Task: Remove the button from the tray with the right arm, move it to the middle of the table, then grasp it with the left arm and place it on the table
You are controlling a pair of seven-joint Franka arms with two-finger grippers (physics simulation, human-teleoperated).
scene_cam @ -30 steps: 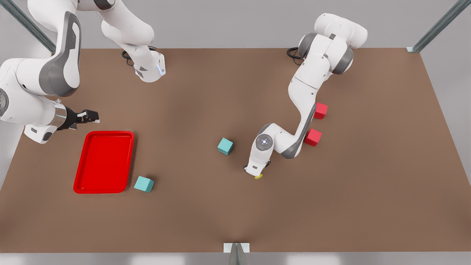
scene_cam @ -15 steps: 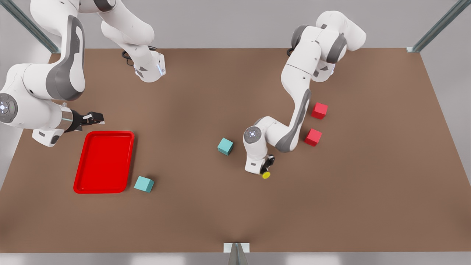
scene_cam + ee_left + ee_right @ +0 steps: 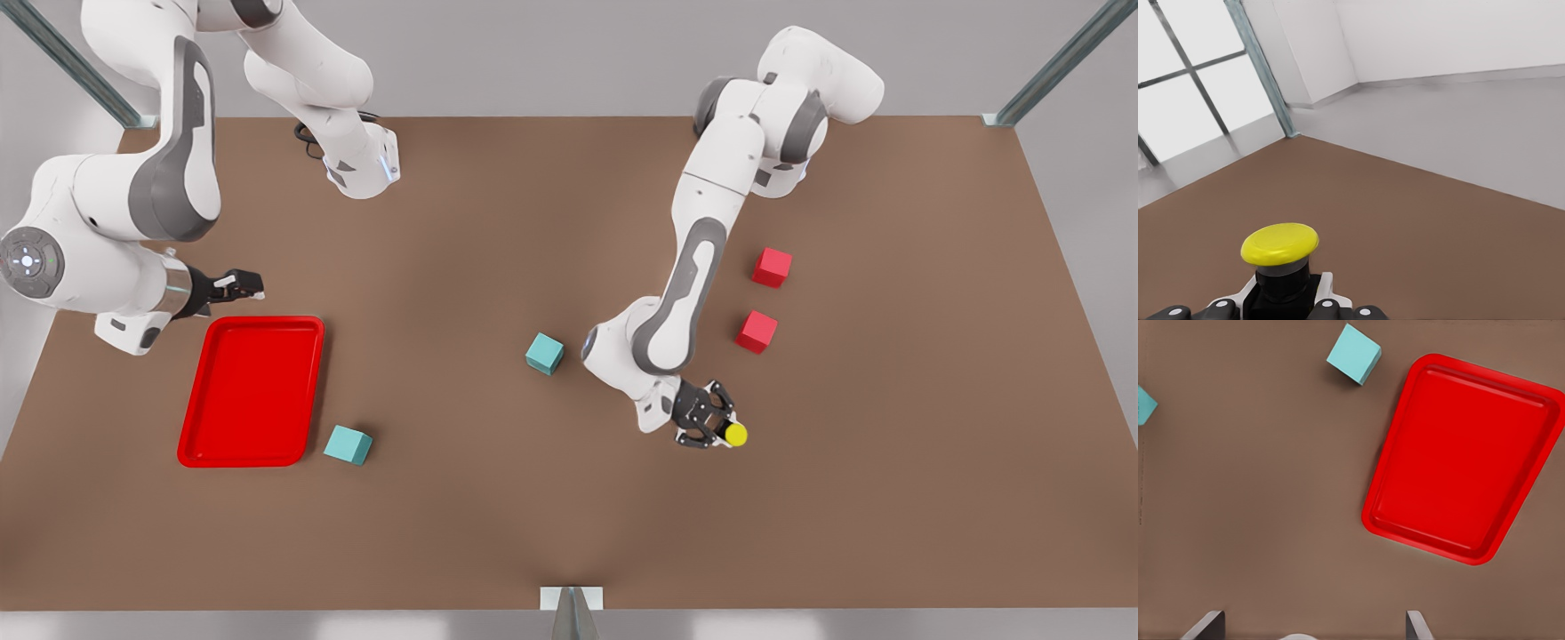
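A: Two arms are logged over the counter point(image 3: 551, 524). Largest first: the counter is unchanged, with the tray point(image 3: 252, 391) lying empty toward the front view's left.

B: Confirmed. Any change in the right arm point(image 3: 116, 240)?

A: Little. Its tool point(image 3: 247, 285) is parked just beyond the tray's far edge, nudged slightly toward the tray's far corner over the last second. Its fingers point(image 3: 1205, 628) are seen spread wide with nothing between them. It is taken to be waiting.

B: And the left arm point(image 3: 689, 276)?

A: A clear change. Its wrist has been swung out toward the front view's right, from pointing down to lying nearly level. The left tool point(image 3: 718, 431) is closed on the dark body of the button point(image 3: 734, 434); the yellow cap juts beyond the fingertips.

B: Is the button on the counter?

A: Contact cannot be judged. It is held right of centre, clear of the teal cubes and red cubes. Pickup is judged complete; only setting down and release remain.
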